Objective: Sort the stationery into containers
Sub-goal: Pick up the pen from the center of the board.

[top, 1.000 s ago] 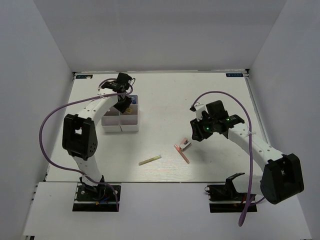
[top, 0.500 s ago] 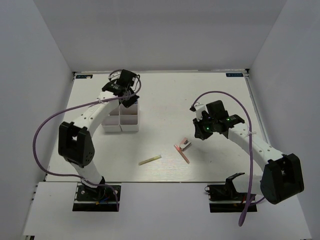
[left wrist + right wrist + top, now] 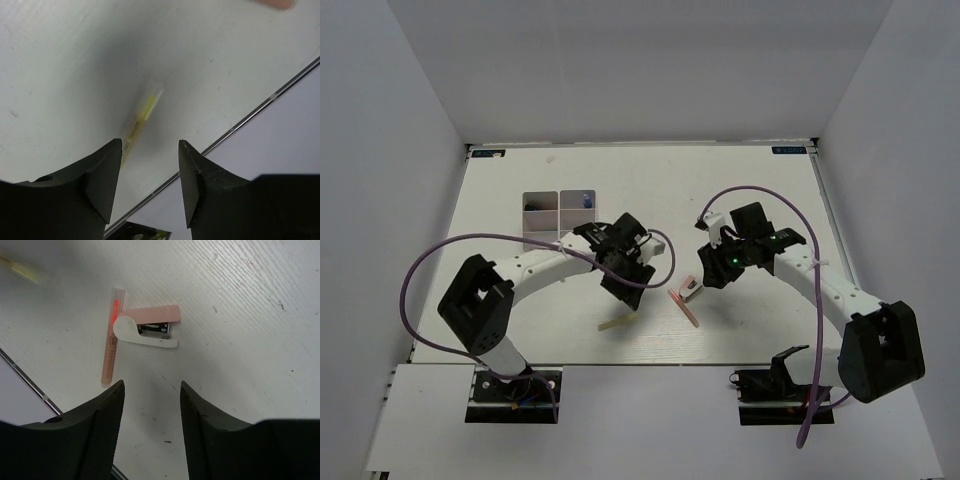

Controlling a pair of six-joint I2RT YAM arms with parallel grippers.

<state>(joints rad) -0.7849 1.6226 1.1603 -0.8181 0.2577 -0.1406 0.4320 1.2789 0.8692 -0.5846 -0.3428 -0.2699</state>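
top view, left gripper (image 3: 622, 282): centre of frame, just above the yellowish stick (image 3: 620, 322), nothing in it
top view, right gripper (image 3: 708, 272): right of centre, beside the mini stapler (image 3: 692, 290) and pink stick (image 3: 685, 308), which touch each other
top view, organizer box (image 3: 559, 205): upper left, well apart from both loose groups; a blue item (image 3: 585, 200) sits in its upper-right cell
left wrist, fingers (image 3: 107, 170): apart, empty; stick lies mid-frame ahead of them, blurred, running lower left to upper right, nearer the left-hand finger
left wrist, pick advice: my read is to centre the stick in the gap, turn so the pads close across its narrow width, drop until the tips nearly meet the table (image 3: 60, 65), then close
left wrist, stick material: thin, pale yellow, printed label; looks light and smooth, so likely to roll or skid if nudged from one side
right wrist, fingers (image 3: 102, 420): apart, empty; stapler upper middle, pink stick touching its left end
right wrist, shapes: stapler has a flat pink top over a rounded white plastic base with a dark slot between; stick is slim, translucent pink with a red core
right wrist, pick advice: grip the stapler across its short width; the stick alongside may get dragged
table surface: white, fine grain lines, a few scuffs
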